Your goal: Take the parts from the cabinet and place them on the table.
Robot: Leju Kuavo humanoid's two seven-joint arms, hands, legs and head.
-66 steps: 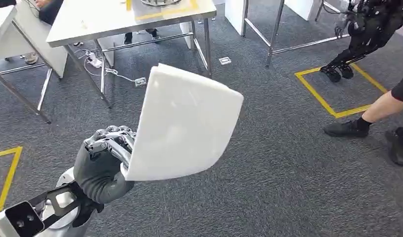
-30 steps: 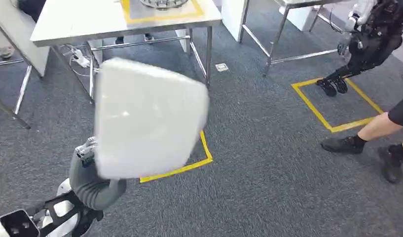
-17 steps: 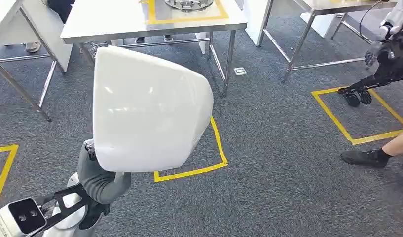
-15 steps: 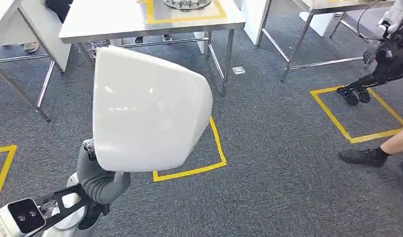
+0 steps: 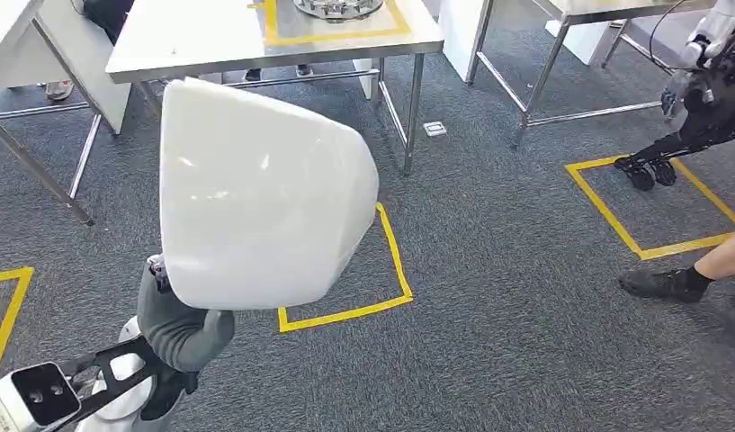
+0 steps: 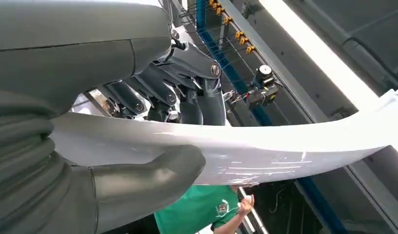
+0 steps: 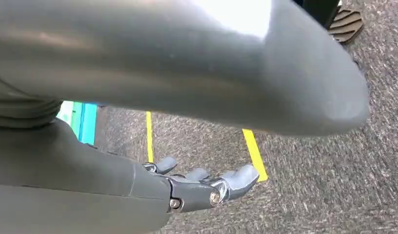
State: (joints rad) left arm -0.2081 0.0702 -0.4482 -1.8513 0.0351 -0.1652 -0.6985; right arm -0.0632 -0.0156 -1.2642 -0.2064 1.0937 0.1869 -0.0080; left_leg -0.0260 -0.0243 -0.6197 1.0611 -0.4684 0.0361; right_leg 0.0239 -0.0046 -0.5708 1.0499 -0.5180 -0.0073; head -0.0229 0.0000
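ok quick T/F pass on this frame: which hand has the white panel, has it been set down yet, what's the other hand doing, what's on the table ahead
1. The left hand holds the white panel. True.
2. The white panel already lies on the table. False: it is up in the air over the carpet, short of the table.
3. The right hand grips a second part. False: its fingers are spread with nothing in them.
4. A round metal part sits inside a yellow tape frame on the table. True.
5. The floor marking beyond the panel is blue. False: it is yellow tape.
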